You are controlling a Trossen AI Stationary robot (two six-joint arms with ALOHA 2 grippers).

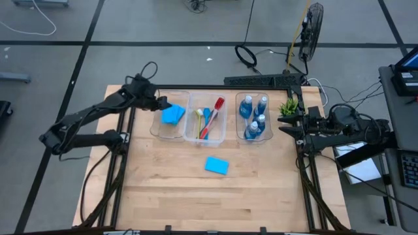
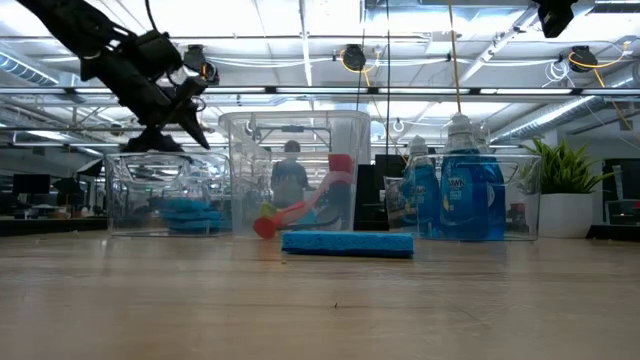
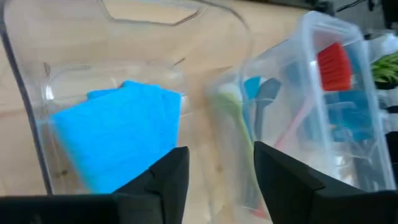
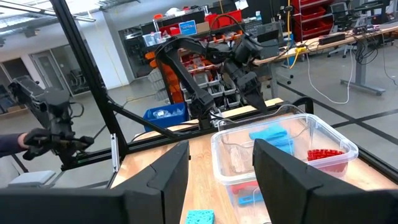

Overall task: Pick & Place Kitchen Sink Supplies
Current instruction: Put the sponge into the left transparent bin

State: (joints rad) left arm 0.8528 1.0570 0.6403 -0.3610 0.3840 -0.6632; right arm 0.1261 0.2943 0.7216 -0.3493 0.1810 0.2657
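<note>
Left tool [image 1: 163, 102] hangs over the left clear bin [image 1: 171, 132] at upper left of centre in the high view, fingers spread, gripping nothing; blue sponges [image 1: 172, 114] lie stacked in that bin below it. Middle bin [image 1: 204, 138] holds the brushes [image 1: 210, 117], red head uppermost. Right bin [image 1: 255, 138] holds four blue bottles [image 1: 254, 116]. One sponge [image 1: 216, 165] lies alone on the bench [image 1: 209, 202], centre frame. Right tool [image 1: 285, 125] waits at the bench's right edge, fingers apart, empty.
</note>
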